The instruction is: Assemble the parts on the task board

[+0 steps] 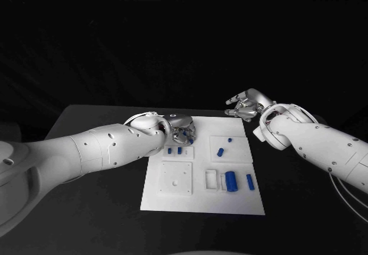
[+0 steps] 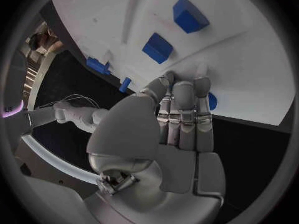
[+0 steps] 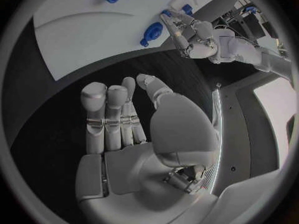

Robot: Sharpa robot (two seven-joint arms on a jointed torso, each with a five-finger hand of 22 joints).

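Where the black surface (image 1: 92,212) carries the white task board (image 1: 204,183), blue parts lie as follows. Near row: one thick cylinder (image 1: 230,180) and one slimmer bar (image 1: 250,181), side by side, long axes running from near edge to far edge. Mid left: two small pieces (image 1: 175,151) close together in a shallow tray. Mid right: one short piece (image 1: 220,152), slightly tilted, and one tiny piece (image 1: 229,141) just beyond it. Seven blue parts counted in the head view, including one at the left hand.

Left hand (image 1: 182,130): over the board's far left corner, fingers together and pointing down toward the board, just beyond the two small pieces; it grasps a blue piece. In its wrist view a blue piece (image 2: 212,100) shows just beside the fingertips (image 2: 201,83).

Right hand (image 1: 247,105): off the board past its far right corner, above the surface, well apart from all parts, fingers loosely extended, grasping nothing.
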